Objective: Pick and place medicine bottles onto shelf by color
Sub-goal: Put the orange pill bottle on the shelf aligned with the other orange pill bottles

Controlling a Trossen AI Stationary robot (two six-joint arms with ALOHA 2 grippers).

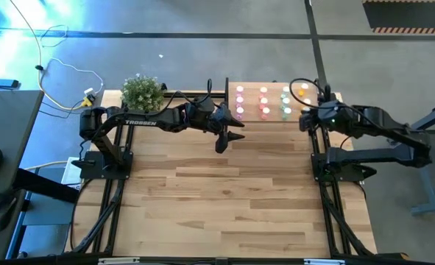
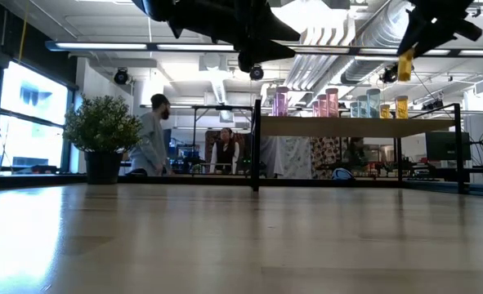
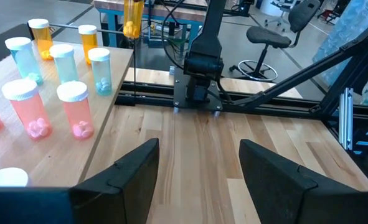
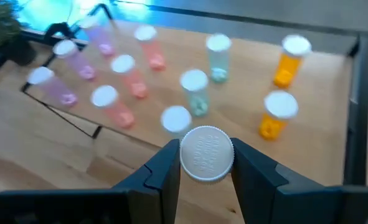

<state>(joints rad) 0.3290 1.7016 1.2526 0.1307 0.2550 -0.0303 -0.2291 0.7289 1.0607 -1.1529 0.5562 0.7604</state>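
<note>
Both arms are showing as dark, near-black jointed limbs on black bases. The left arm point(image 1: 147, 120) is bearing white "TROSSEN" lettering along its forearm. A small green light is glowing on the right arm point(image 1: 372, 125) near its wrist. The left hand point(image 3: 199, 174) is showing two broad, matte black fingers point(image 3: 134, 171) with angular, faceted edges.

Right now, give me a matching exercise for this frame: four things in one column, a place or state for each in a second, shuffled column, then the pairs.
Things:
1. left hand
2. right hand
3. plant
4. shelf

Place or state:
A. at the table's far left corner
B. shut on a white-capped orange bottle
C. holds rows of pink, green and orange bottles
D. open and empty, beside the shelf

Pairs: 1-D, 2-B, 3-A, 4-C
</note>
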